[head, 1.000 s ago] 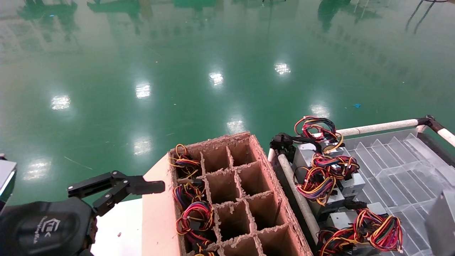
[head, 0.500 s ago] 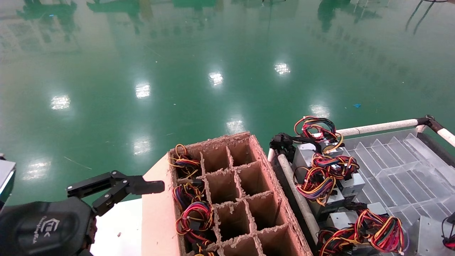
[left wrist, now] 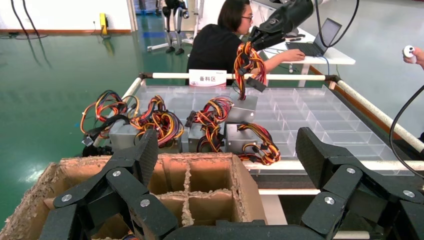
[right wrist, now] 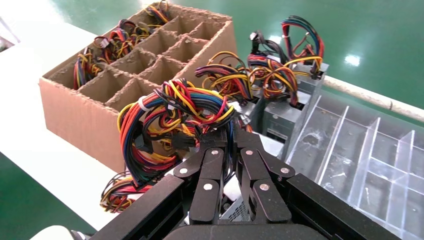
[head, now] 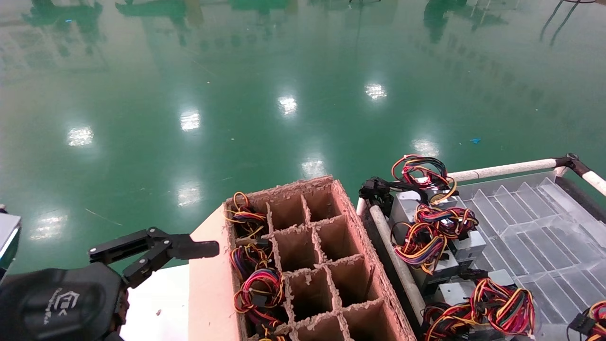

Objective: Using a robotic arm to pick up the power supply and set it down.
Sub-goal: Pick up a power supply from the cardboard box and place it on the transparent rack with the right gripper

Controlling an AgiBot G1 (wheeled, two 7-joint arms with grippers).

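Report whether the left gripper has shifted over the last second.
No. The left gripper sits open at the same spot beside the left wall of the cardboard box.

I have the power supply [left wrist: 247, 60] up in the air, hanging from my right gripper [right wrist: 231, 131], whose jaws are pinched together on its wire bundle [right wrist: 172, 117]. From the left wrist camera, the red, yellow, orange and black wires dangle below the black gripper, with a black plug at the loose end, low over the clear divided tray. From the right wrist camera, the bundle loops thickly just in front of the jaws, tied with a white band. A sliver of grey metal shows under the jaws; I cannot tell whether it is the box. In the head view only a few wires [head: 589, 322] show at the lower right corner.
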